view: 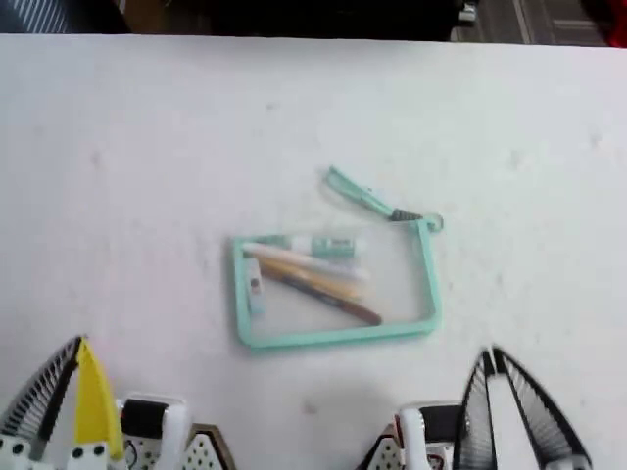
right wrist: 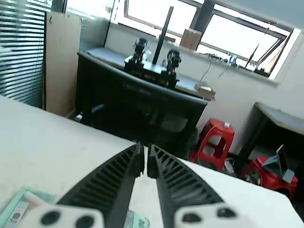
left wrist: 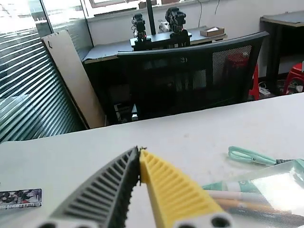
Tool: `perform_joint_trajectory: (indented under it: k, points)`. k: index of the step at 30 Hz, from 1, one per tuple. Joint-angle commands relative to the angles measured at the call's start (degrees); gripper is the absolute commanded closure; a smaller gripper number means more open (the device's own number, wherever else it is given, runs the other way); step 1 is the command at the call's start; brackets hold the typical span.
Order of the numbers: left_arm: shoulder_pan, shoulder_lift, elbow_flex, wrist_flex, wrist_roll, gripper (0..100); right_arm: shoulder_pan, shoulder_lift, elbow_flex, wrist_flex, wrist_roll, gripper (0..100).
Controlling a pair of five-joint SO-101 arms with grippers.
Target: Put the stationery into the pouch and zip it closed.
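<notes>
A clear pouch with a mint-green border (view: 333,289) lies flat in the middle of the white table, with several pens and pencils (view: 312,274) inside it. Its zipper strip (view: 364,199) trails off to the left past the far edge from a dark pull at the far right corner. My left gripper (view: 78,343) is at the near left edge, shut, black and yellow fingers together (left wrist: 139,153), well short of the pouch (left wrist: 266,190). My right gripper (view: 493,352) is at the near right edge, shut (right wrist: 145,148), also clear of the pouch (right wrist: 19,204).
The white table (view: 147,147) stretches bare around the pouch. A small printed card (left wrist: 20,197) lies on the table by my left gripper. A black mesh chair (left wrist: 190,76) stands beyond the far edge.
</notes>
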Motion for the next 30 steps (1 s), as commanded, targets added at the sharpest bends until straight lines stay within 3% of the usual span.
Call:
perform_joint_trajectory:
  k: [1, 10, 14, 17, 24, 30]
  points:
    - [-0.40, -3.82, 2.64, -1.49, -0.70, 98, -0.75, -5.58, 3.25, 1.19, -0.44, 98.1]
    - [-0.40, -3.03, 3.43, -1.93, -1.32, 98, -0.84, -6.81, 14.33, 0.84, -0.44, 98.1]
    - [-0.40, -3.03, 4.57, -2.02, -7.65, 98, -0.84, -6.81, 14.68, -1.36, -0.35, 98.1]
    - [-0.40, -3.03, 7.56, -2.02, -10.90, 98, -0.75, -6.81, 14.77, -3.74, -0.35, 98.1]
    - [-0.40, -3.03, 21.89, -2.20, -10.81, 98, -0.84, -6.73, 16.09, -4.09, -0.35, 98.1]
    - [-0.40, -3.03, 36.75, -14.33, -10.81, 98, -0.40, -6.73, 27.60, -4.53, -0.35, 98.1]
